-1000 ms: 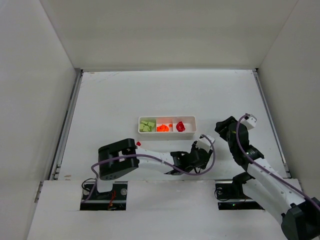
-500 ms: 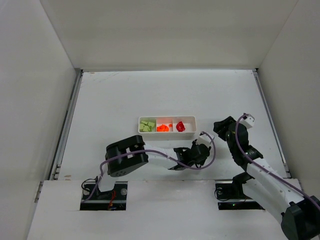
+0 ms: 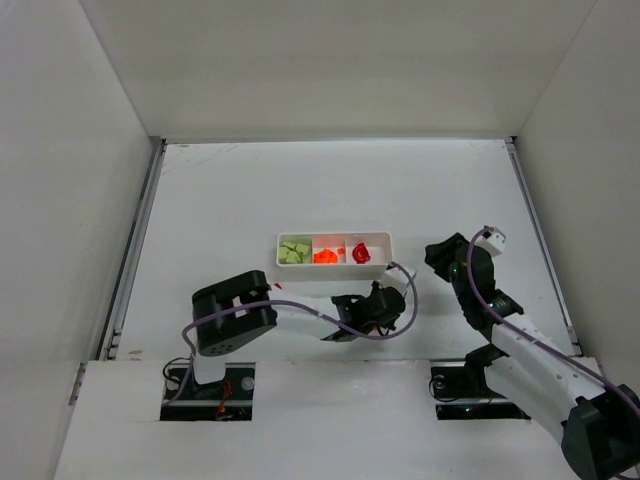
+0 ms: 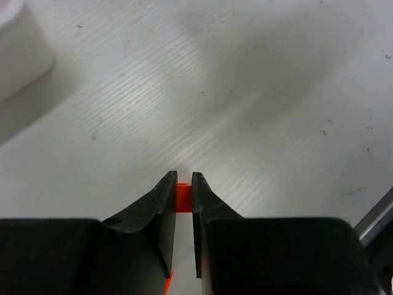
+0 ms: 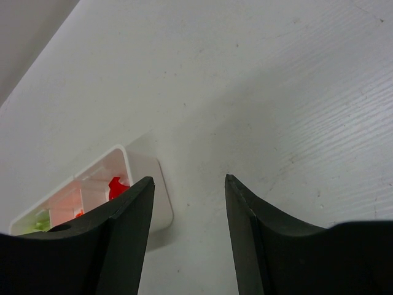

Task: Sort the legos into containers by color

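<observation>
Orange lego (image 4: 183, 198) clamped in left fingers (image 4: 161, 212); right fingers (image 5: 128, 230) apart, empty; white tray (image 3: 335, 273) just beyond

Probably lab: white-walled enclosure (image 3: 330, 70), white table (image 3: 330, 190).

White three-compartment tray (image 3: 335, 272) is set flat mid-table. Pale green legos (image 3: 294, 251) are held in the left compartment, orange legos (image 3: 326, 256) in the middle, red lego (image 3: 361, 253) in the right. One orange brick (image 4: 183, 198) is pinched between the left gripper (image 4: 183, 180) fingertips. A tiny red piece (image 3: 278, 287) is seen on the table near the tray's near-left corner.
</observation>
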Tool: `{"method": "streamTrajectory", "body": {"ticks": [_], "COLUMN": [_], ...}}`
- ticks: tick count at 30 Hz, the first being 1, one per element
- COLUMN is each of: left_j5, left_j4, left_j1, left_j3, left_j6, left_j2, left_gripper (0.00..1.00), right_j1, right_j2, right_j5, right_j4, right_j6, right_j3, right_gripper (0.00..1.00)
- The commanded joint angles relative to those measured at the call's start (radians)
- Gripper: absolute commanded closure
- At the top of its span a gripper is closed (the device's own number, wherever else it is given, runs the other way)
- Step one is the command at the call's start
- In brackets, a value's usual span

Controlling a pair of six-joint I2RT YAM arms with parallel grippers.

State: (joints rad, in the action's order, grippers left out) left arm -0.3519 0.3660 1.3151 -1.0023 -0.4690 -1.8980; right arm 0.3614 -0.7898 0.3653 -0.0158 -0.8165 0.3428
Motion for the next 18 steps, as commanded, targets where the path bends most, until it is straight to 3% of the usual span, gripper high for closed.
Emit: {"method": "streamTrajectory", "body": {"ticks": [1,8,14,18], "left_j5": [-0.038,-0.042,-0.067,-0.067], "left_j4": [0.031,0.024,-0.032,-0.071], "left_j1": [-0.024,-0.136,-0.315,-0.429], "left_j3": [0.059,0.168,0.191,0.165], "left_j6": [-0.013,-0.060,-0.089,-0.092], "left_j2": [0.164,0.376,0.453,0.406], "left_gripper": [0.93,0.92,0.90,0.90], "right_j1": [0.009,0.093,0.343,0.513], "right_j2": [-0.005,-0.067,-0.250,-0.325], "right_j5": [-0.015,-0.052,-0.013,0.033], "right_j4": [-0.062,-0.065,-0.075,-0.079], "right_j6": [-0.004,0.020,0.082,0.122], "right_j3": [-0.002,0.022,0.087,0.113], "right_gripper": [0.45,0.47,0.59,0.58]}}
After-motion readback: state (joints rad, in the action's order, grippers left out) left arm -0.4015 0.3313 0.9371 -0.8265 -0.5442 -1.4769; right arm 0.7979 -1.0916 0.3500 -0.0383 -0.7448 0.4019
